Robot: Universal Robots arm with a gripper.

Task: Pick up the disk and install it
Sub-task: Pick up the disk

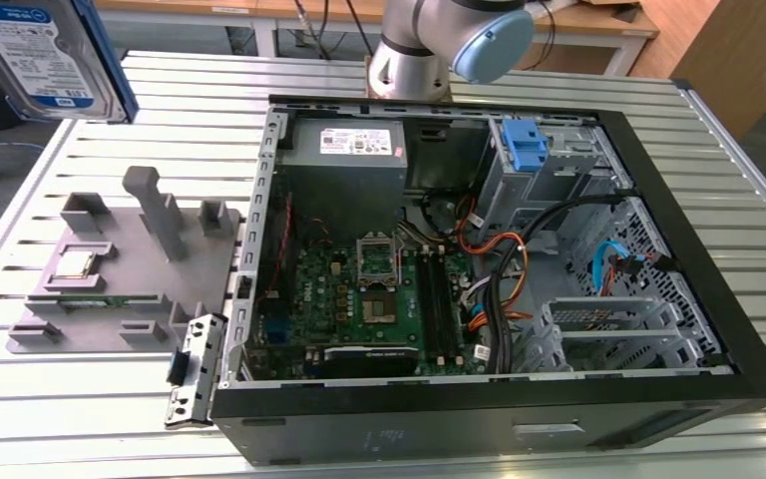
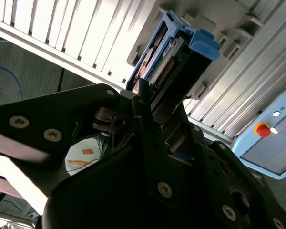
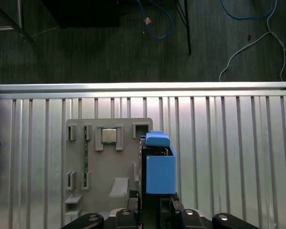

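Exterior view: the disk (image 1: 44, 50) hangs high at that view's left, label side facing the camera. It is raised off the slatted table (image 1: 37, 419) and stands well apart from the open computer case (image 1: 423, 431).

Second wrist view: the gripper (image 2: 162, 107) is clamped on the disk (image 2: 169, 57). The dark fingers (image 2: 143, 98) press on its two broad faces near one end, and the rest of the body, with its blue carrier rails, projects out beyond the fingertips. No gap is seen between the fingers and the drive. I judge the grip firm and the drive straight in it.

First wrist view: the disk (image 3: 160, 174) is seen edge-on, running straight out from the gripper (image 3: 155, 206). Beyond the fingertips and well apart from them lies the grey holding fixture (image 3: 109, 162) on the table (image 3: 229, 143). One of its pockets holds a small square chip (image 3: 108, 135). The drive touches neither the fixture nor the table.

Progress, as judged from these views:
- **Pick-up:** done. The disk is in the fingers and clear of every surface.
- **Installation:** not yet done. In the exterior view the case lies on its side with its panel off, and the board and cabling are exposed. The metal drive cage (image 1: 550, 165) with the blue latch piece (image 1: 523, 145) is far from the fingers.
- **Target bay:** I cannot tell which bay is meant for the drive.
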